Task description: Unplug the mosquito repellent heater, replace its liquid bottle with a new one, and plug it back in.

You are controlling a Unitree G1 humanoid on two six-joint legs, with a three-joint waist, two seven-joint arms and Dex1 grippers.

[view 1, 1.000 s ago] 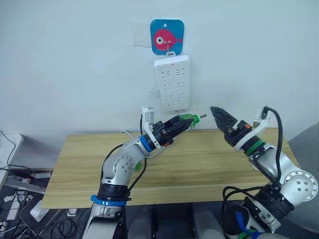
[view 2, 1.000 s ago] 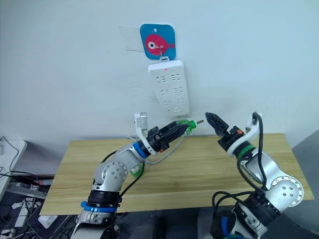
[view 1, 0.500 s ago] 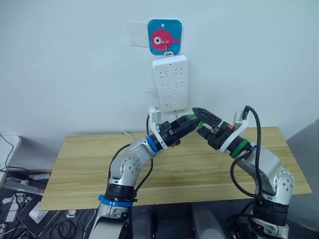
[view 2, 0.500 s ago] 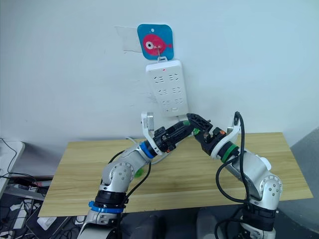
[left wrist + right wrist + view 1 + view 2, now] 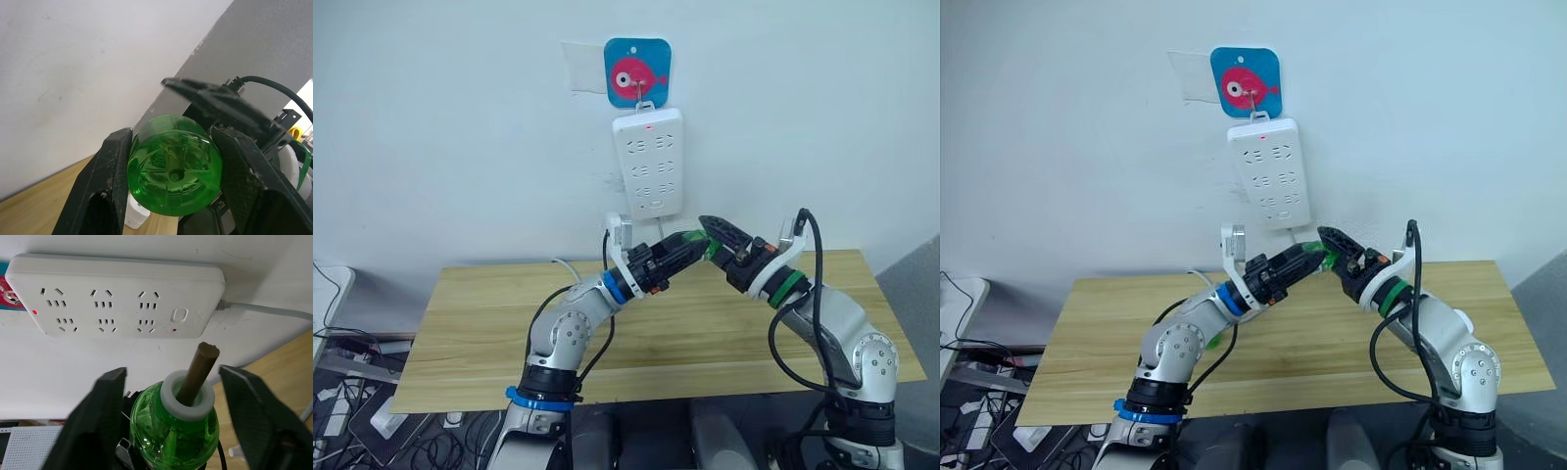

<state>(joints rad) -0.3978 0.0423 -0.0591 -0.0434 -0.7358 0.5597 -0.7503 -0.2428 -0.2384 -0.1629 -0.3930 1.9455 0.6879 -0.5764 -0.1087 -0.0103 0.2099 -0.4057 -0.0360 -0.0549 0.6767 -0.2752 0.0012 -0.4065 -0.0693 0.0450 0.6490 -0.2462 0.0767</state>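
The left gripper (image 5: 690,243) is clamping a green liquid bottle (image 5: 173,427) above the wooden desk (image 5: 489,323), wick pointing right toward the open right gripper (image 5: 713,232), below the wall-hung power strip (image 5: 649,163).

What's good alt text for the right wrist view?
A green liquid bottle with a white collar and brown wick sits between the right gripper's open black fingers. Behind it, a white power strip hangs on the wall.
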